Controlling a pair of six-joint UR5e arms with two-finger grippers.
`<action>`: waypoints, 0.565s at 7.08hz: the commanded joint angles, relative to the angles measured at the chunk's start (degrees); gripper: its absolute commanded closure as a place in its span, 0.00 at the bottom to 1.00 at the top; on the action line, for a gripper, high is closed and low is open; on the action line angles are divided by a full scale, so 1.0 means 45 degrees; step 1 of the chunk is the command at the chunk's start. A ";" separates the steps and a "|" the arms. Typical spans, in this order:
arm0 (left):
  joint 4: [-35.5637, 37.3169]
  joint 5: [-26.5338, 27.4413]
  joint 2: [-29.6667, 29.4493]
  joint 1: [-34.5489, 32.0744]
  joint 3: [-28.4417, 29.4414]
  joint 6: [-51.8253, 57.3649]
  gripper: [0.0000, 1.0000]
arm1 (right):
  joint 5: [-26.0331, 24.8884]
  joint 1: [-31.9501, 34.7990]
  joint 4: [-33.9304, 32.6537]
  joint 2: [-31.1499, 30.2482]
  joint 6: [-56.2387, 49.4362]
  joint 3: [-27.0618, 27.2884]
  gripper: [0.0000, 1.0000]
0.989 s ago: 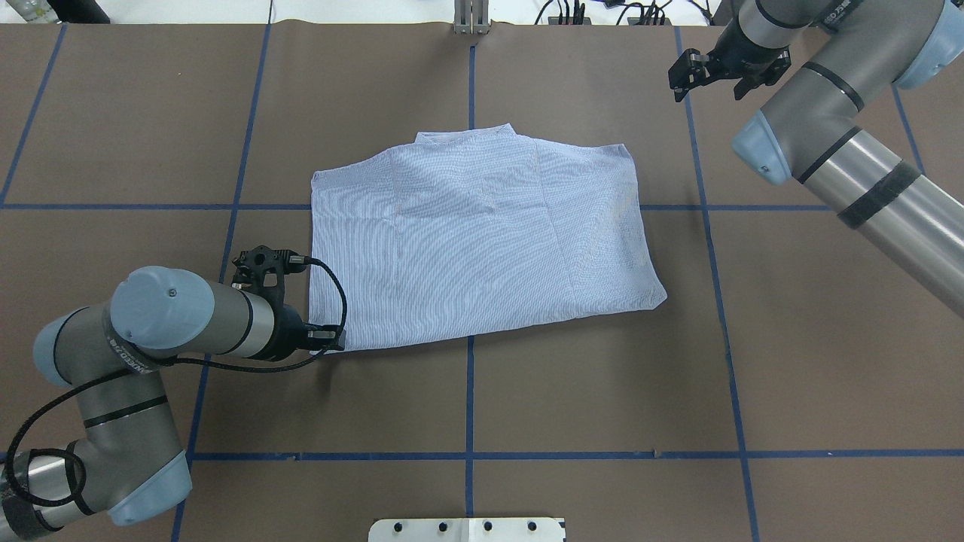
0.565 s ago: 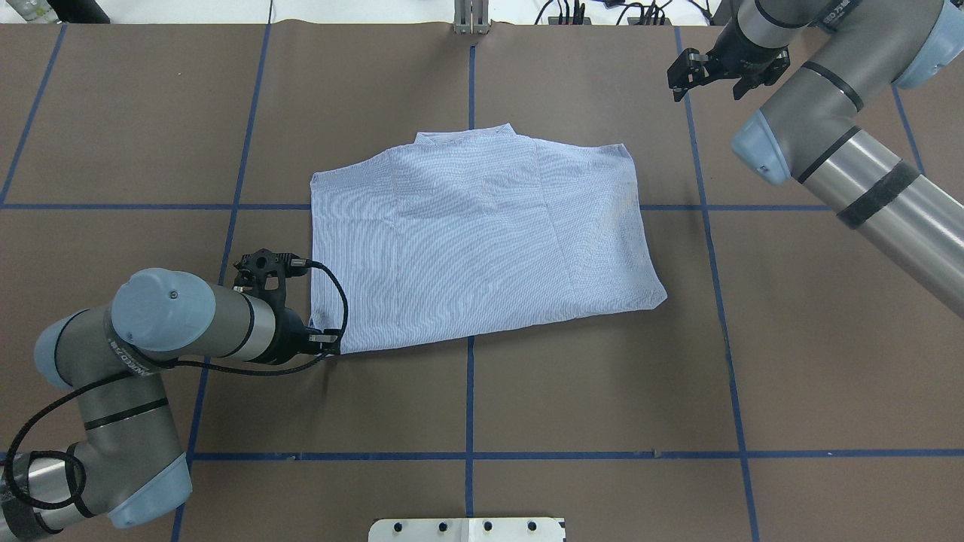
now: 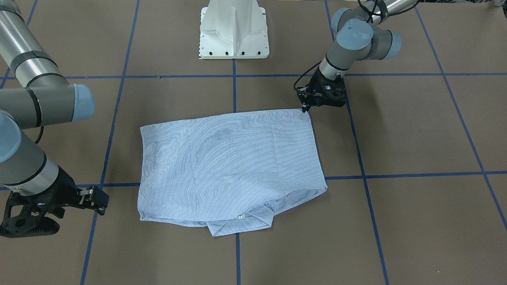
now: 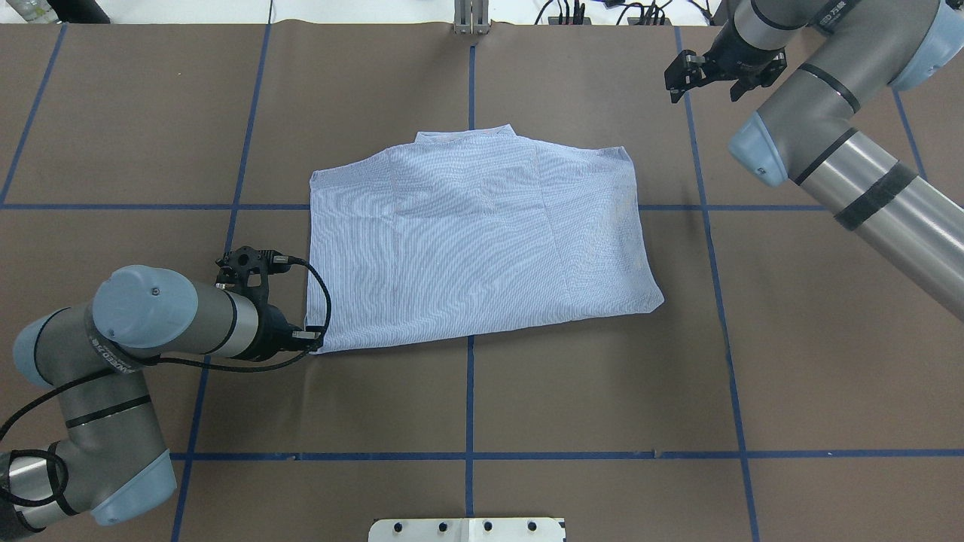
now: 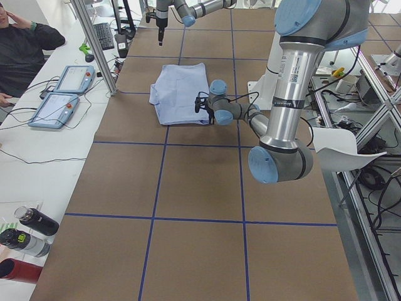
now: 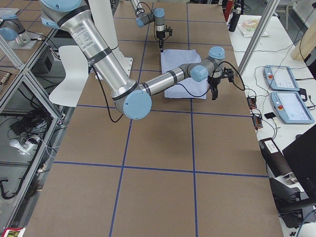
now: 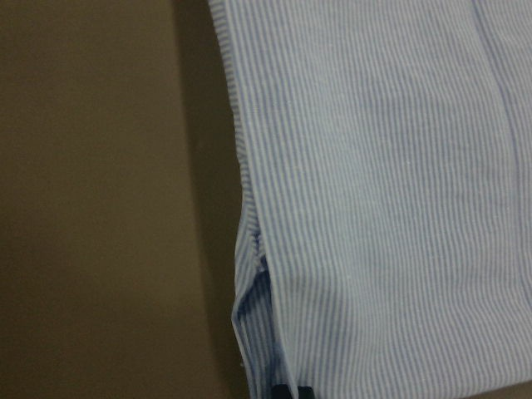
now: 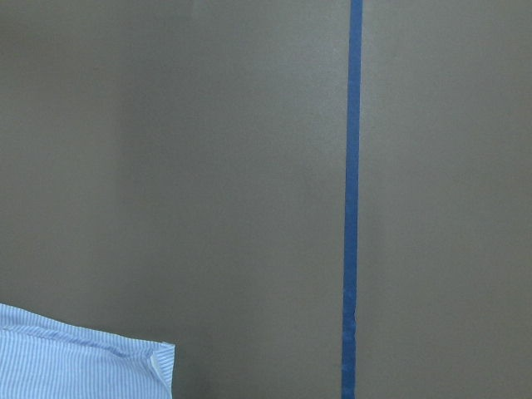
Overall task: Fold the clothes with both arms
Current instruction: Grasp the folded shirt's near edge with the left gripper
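Note:
The blue-and-white striped shirt (image 4: 482, 241) lies folded flat in the middle of the brown table, with its collar (image 3: 241, 225) and white neck label toward the operators' side. My left gripper (image 4: 313, 345) sits low at the shirt's near-left corner (image 3: 305, 110). In the left wrist view its fingertips (image 7: 287, 391) are closed together on the fabric edge (image 7: 391, 208). My right gripper (image 4: 715, 69) hangs open and empty beyond the shirt's far right corner (image 3: 27, 231), well clear of it. The right wrist view shows only that shirt corner (image 8: 75, 366) and bare table.
The white pedestal base (image 3: 233, 35) stands at the robot's edge of the table. Blue tape lines (image 4: 470, 391) grid the brown surface. Teach pendants (image 5: 62, 88) and bottles (image 5: 28, 229) lie on the operators' white bench, where a person (image 5: 22, 53) sits.
My left gripper and forearm have moved a little left and back. The shirt's near-left corner has shifted slightly with it. The right gripper has barely moved.

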 commanded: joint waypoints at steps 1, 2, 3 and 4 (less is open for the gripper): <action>0.0701 0.0045 -0.0023 -0.0924 0.0228 0.0734 1.00 | -0.0022 -0.0046 0.0000 -0.0009 0.0015 -0.0019 0.00; 0.1248 0.0103 -0.0081 -0.1567 0.0326 0.1726 1.00 | -0.0022 -0.0066 0.0000 0.0010 0.0015 -0.0020 0.00; 0.1273 0.0104 -0.0353 -0.2289 0.1159 0.2587 1.00 | -0.0003 -0.0066 0.0000 -0.0009 0.0035 0.0000 0.00; 0.1273 0.0104 -0.1554 -0.3282 0.2675 0.3504 1.00 | -0.0002 -0.0085 0.0000 0.0029 0.0035 -0.0019 0.00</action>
